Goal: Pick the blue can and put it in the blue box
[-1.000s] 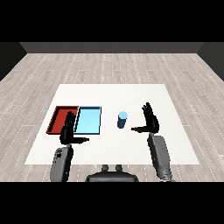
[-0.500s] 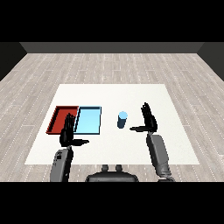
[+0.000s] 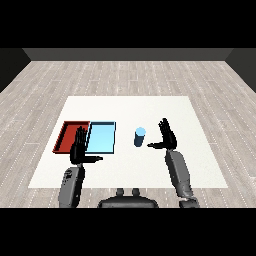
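Observation:
A blue can [image 3: 140, 136] stands upright on the white table, right of the light blue tray [image 3: 101, 138]. My right hand [image 3: 167, 136] is open just to the can's right, fingers straight up and thumb pointing toward the can, a small gap between them. My left hand [image 3: 79, 148] is open too, fingers straight, held over the near edge where the red tray [image 3: 71, 135] and the blue tray meet. Both trays hold nothing.
The white table [image 3: 150, 107] stretches well beyond the trays on the far side and to the right. A grey wooden floor surrounds it.
My right hand has shifted slightly left, closer to the can. The left hand has barely moved.

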`<state>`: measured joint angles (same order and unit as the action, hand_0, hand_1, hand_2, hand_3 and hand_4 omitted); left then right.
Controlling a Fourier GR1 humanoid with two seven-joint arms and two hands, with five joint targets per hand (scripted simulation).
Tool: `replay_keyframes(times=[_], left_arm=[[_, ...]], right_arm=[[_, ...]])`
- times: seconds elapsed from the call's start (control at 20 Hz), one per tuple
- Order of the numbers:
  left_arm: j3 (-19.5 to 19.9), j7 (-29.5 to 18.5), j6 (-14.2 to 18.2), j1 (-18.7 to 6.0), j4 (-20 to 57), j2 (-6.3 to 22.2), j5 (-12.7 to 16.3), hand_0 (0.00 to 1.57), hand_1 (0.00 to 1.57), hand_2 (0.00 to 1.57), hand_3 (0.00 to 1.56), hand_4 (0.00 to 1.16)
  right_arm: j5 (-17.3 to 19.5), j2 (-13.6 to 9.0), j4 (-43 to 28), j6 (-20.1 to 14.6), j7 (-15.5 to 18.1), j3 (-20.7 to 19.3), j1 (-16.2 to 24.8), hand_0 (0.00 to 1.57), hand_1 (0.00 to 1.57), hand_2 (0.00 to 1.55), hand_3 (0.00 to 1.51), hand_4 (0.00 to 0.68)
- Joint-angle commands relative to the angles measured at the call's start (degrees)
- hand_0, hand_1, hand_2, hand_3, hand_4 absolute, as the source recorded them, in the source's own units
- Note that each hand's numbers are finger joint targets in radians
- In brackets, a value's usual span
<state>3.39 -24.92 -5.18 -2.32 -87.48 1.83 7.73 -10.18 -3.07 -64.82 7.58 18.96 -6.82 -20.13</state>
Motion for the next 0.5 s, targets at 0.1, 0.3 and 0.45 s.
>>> replay_keyframes(times=[0.1, 0.3, 0.45], left_arm=[[-2.6, -1.4, 3.3, 1.2, 0.3, -1.7, -2.4, 0.00, 0.00, 0.00, 0.00, 0.00], [-0.1, 4.2, 0.9, 3.0, -7.3, 0.6, 1.2, 0.00, 0.00, 0.00, 0.00, 0.00], [0.1, 0.6, -1.5, 6.7, -6.8, 0.8, 1.9, 0.00, 0.00, 0.00, 0.00, 0.00]], right_arm=[[-0.6, -0.1, 6.5, -1.9, -0.5, -1.3, -4.9, 0.00, 0.00, 0.00, 0.00, 0.000], [-1.6, 2.0, 7.8, -3.5, -1.5, -1.0, -5.5, 0.00, 0.00, 0.00, 0.00, 0.000], [-1.7, 1.2, 6.4, -1.7, -2.8, 0.4, -4.0, 0.00, 0.00, 0.00, 0.00, 0.000]])
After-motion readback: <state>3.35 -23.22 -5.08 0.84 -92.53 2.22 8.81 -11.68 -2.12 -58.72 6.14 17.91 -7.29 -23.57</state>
